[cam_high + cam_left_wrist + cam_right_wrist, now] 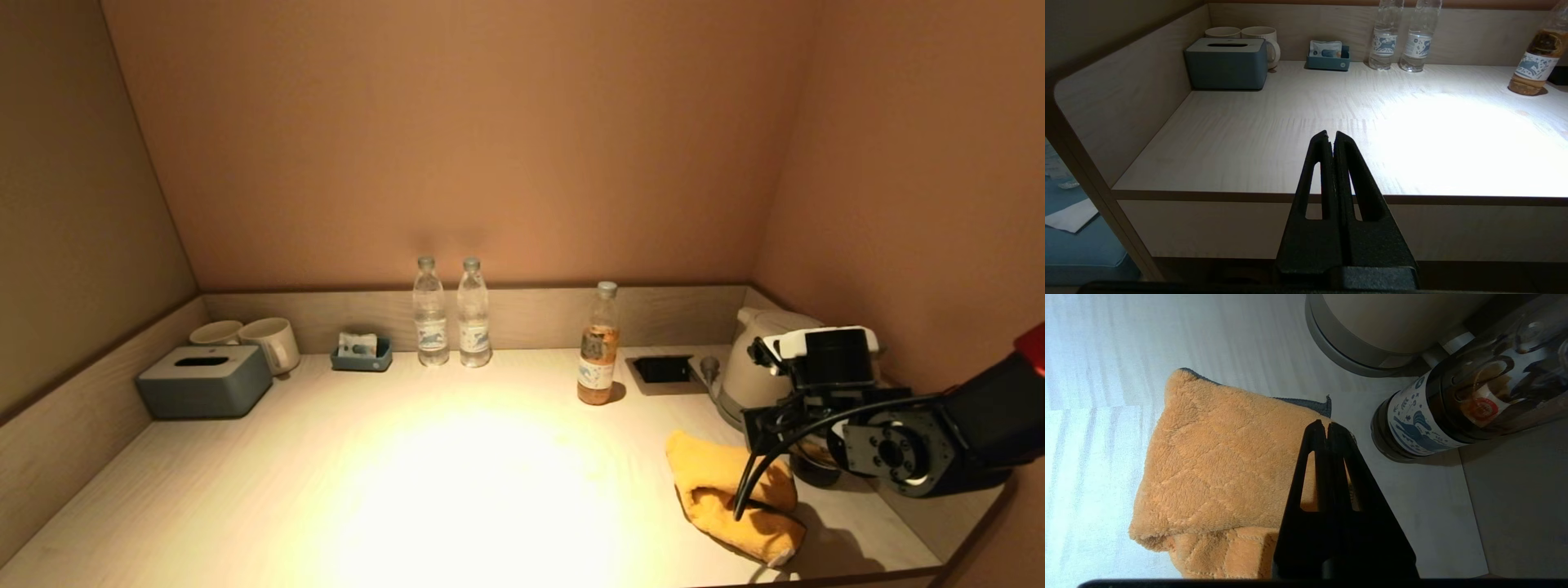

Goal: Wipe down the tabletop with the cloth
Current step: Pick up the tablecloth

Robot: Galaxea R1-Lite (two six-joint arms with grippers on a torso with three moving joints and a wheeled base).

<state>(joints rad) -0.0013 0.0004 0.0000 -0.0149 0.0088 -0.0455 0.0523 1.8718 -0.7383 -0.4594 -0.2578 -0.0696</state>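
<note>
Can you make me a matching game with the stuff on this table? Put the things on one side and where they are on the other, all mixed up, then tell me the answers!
Things:
1. fluffy orange cloth
2. grey rectangular tissue box
3. two clear plastic water bottles
4. cream electric kettle

Places:
A. at the back wall, near the middle
B. far left, in front of two white mugs
C. front right, below the right gripper
D. back right corner

Pairs: 1-C, 2-B, 3-A, 4-D

Tabletop (457, 474) centre open, kettle (755, 367) + dark bottle (1425, 420) crowd cloth (718, 490)
</note>
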